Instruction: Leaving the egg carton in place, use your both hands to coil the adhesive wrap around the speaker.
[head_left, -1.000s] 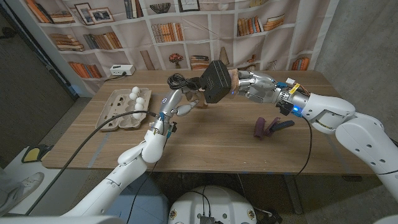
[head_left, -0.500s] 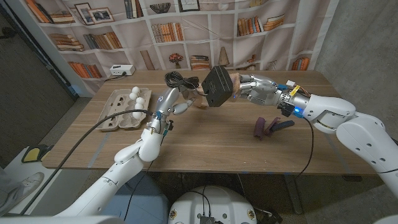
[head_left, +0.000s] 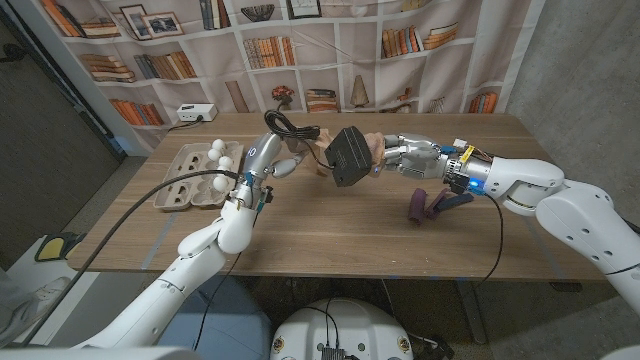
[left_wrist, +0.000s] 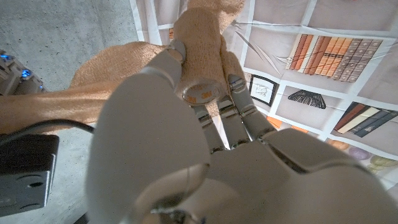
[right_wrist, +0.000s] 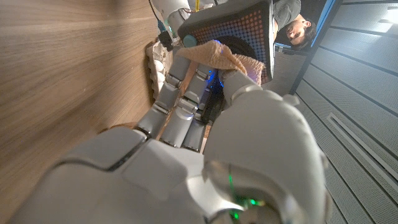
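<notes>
Bookshelf-print backdrop behind, wooden table (head_left: 330, 225) below. Held clear of the table: black speaker (head_left: 345, 157), clamped in the right hand (head_left: 405, 157), probably so the wrap can pass all round it. Left hand (head_left: 272, 160) gripping the tan adhesive wrap (left_wrist: 198, 68) roll, its loose tail stretched toward the speaker. Egg carton (head_left: 198, 178) resting apart, at the table's left. Hidden by the speaker: where the wrap meets it. Hard to identify: purple object (head_left: 428, 206) near the right forearm.

No words, labels or numbers are showing clearly enough to read on anything in these pictures.
</notes>
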